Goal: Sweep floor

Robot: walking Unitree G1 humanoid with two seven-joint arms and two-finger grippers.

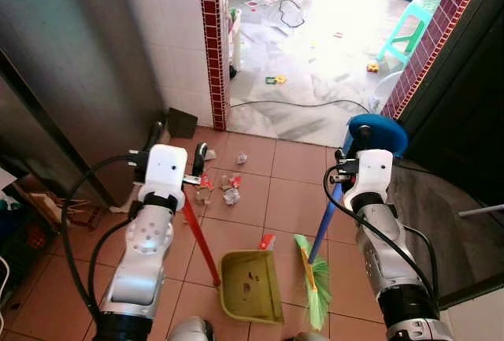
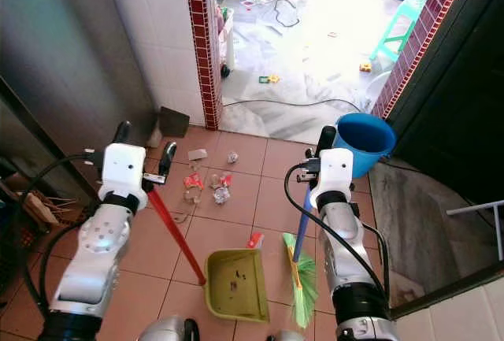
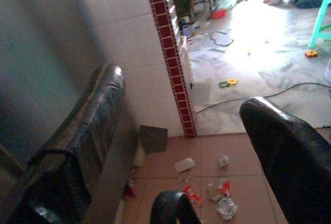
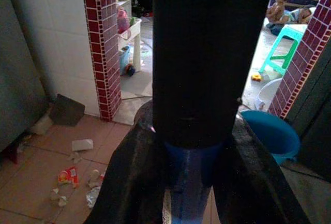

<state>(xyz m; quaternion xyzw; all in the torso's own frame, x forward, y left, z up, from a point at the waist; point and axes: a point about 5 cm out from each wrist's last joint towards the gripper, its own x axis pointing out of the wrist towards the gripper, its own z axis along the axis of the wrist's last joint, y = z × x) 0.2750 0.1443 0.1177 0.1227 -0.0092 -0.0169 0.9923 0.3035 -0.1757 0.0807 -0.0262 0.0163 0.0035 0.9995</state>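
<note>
Left gripper [image 1: 177, 169] is open around the red handle [image 1: 202, 242] of the dustpan [image 1: 250, 284]. The pan rests on the tiled floor [image 1: 291, 191] at about 6 o'clock in the head views, mouth toward the robot's right, with only a few dark specks inside.

Right gripper [image 1: 343, 169] grasps the blue handle [image 1: 324, 223] of the broom [image 1: 315, 284]; the right wrist view shows its fingers [image 4: 129, 182] closed around the shaft. The green bristles sit on the tiles just beside the pan, at roughly 5 o'clock.

Litter [image 1: 224, 187], crumpled paper and red wrappers, lies scattered at about 11 o'clock from the pan, near the red-tiled pillar [image 1: 211, 42]. One red scrap [image 1: 267, 241] lies just beside the pan's far edge. A blue bucket [image 2: 366, 140] stands at 1 o'clock, by the right arm.

Assessment: the task is at an early stage. Only the broom is in hand, and the main pile is uncollected and well apart from the pan. Remaining: gather the litter toward the pan and sweep it in.
</note>
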